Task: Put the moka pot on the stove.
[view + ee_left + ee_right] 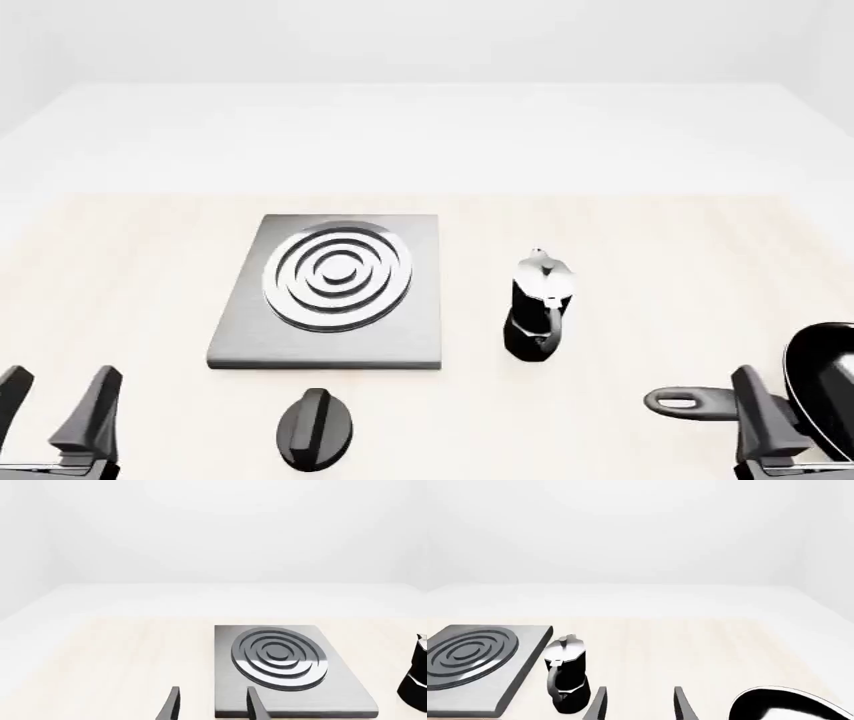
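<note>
Nothing of the task looks done as yet. Moka pot (pixel 539 305) stands upright on the counter (pixel 641 240), just beside the stove (pixel 240 335) but not on it, with a narrow strip of bare counter between them. The burner rings (pixel 338 274) carry nothing.

The right gripper (pixel 639 705) is spread open and holds nothing; the pot sits a little ahead of it and off to its left, near the fingers without touching. The left gripper (pixel 213 706) is likewise open and empty, with the stove right ahead of it and partly to its right.

A black frying pan (pixel 827 385) lies close by the right gripper, its handle (pixel 694 402) pointing toward the pot, and a black oval knob (pixel 316 428) rests on the counter between the two grippers.

Everything is left to do: reaching the pot, closing on it, lifting it and setting it on the rings. The right gripper seems the better placed for that.
</note>
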You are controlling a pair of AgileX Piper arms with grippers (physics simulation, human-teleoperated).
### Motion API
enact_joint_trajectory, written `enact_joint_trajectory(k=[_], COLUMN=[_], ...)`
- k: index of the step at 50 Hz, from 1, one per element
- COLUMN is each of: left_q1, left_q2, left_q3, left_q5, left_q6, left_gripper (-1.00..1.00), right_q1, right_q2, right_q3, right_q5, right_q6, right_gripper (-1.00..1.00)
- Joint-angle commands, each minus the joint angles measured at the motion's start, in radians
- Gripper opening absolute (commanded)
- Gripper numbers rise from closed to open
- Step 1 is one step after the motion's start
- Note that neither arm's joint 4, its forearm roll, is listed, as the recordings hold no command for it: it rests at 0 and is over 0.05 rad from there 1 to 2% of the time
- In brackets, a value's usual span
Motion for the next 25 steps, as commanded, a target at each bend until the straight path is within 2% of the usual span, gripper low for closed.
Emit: enact_joint_trajectory(k=[1, 4, 15, 25], left_q1=[0.000, 0.000, 0.000, 0.000], left_q2=[0.005, 0.005, 0.005, 0.005], left_q3=[-0.003, -0.003, -0.003, -0.003], left_q5=[-0.001, -0.001, -0.001, -0.001], left_q6=[0.000, 0.000, 0.000, 0.000], left_gripper=[1.00, 1.00, 1.00, 1.00], right_q1=[0.018, 0.025, 0.043, 0.099], right_q2=[0.006, 0.006, 0.011, 0.111], right_q3=[-0.009, -0.008, -0.022, -0.020], right_q5=[-0.009, -0.008, 0.005, -0.093], right_q6=[-0.024, -0.039, -0.038, -0.045], right_gripper=[1.00, 1.00, 1.00, 1.00])
